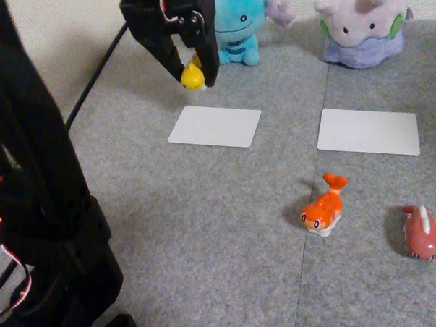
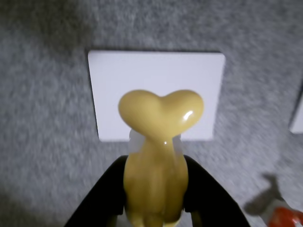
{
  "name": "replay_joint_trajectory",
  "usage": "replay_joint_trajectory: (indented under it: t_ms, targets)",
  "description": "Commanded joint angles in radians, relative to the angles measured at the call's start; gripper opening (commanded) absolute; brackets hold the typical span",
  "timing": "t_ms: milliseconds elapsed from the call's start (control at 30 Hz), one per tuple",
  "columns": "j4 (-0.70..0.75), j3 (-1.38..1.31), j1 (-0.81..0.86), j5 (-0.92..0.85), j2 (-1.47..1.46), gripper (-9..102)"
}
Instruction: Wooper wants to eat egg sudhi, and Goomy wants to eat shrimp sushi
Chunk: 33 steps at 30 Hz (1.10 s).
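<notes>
The tool (image 1: 191, 76) is clamped on the yellow fish (image 1: 192, 77), held in the air just above the far edge of the white card (image 1: 215, 126) in front of the blue plush (image 1: 235, 25); in the wrist view the tail (image 2: 161, 109) hangs over that card (image 2: 113, 71). The risk, I'd say: glossy, narrow body, so it could slip or bounce off the card if let go from this height; the orange fish (image 1: 323, 209) waits on the carpet (image 1: 206, 229).

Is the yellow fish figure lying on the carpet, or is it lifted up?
Lifted. The gripper is shut on the yellow fish figure, holding it above the left white card, near Wooper.
</notes>
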Motion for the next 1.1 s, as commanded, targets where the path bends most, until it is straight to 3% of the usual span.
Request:
replay_joint_trajectory:
  t_ms: [0,533,833,1067]
  targets:
    - [-0.041,-0.08,-0.008,0.02,-0.077,6]
    - [-0.124,-0.083,0.002,0.044,-0.291,6]
    - [-0.103,-0.083,0.006,0.031,-0.301,24]
    - [-0.046,-0.083,-0.006,0.038,-0.241,28]
